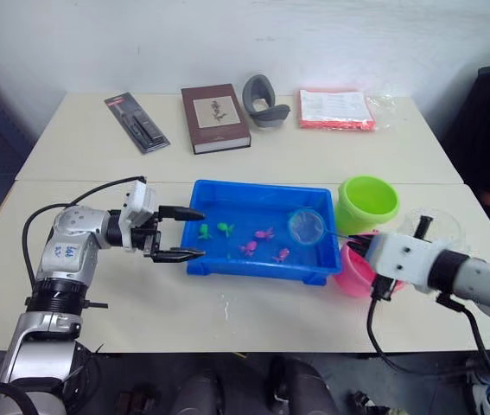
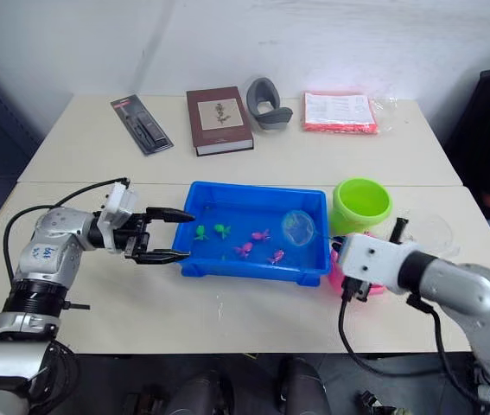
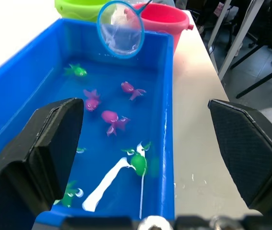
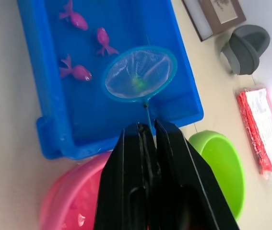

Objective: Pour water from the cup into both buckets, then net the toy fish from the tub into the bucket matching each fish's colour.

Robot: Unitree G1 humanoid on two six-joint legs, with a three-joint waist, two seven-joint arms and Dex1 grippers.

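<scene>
The tub sits on the near table, holding water and toy fish. In the head views 5 fish can be counted: 2 green fish toward the tub's left end and 3 pink fish nearer the middle. The left wrist view shows 3 pink ones and what look like 3 green ones, 1 of them half cut off at the near corner, so the green count is uncertain.

There are 2 buckets, both just beyond the tub's right end. The green bucket stands farther back; the pink bucket is nearer, touching or almost touching the tub's corner, and partly covered by the right arm. 1 clear cup stands to the right of the green bucket.

The right gripper has its 2 fingers closed tight on the thin handle of 1 small net with a blue ring. The net hangs above the right part of the tub, and a small green thing shows through its mesh.

The left gripper is at the tub's left end with its 2 fingers spread wide, holding nothing, 1 finger over the rim and 1 outside it.

On the far table lie 1 dark packaged tool, 1 brown book, 1 grey curved object and 1 red-edged packet.
</scene>
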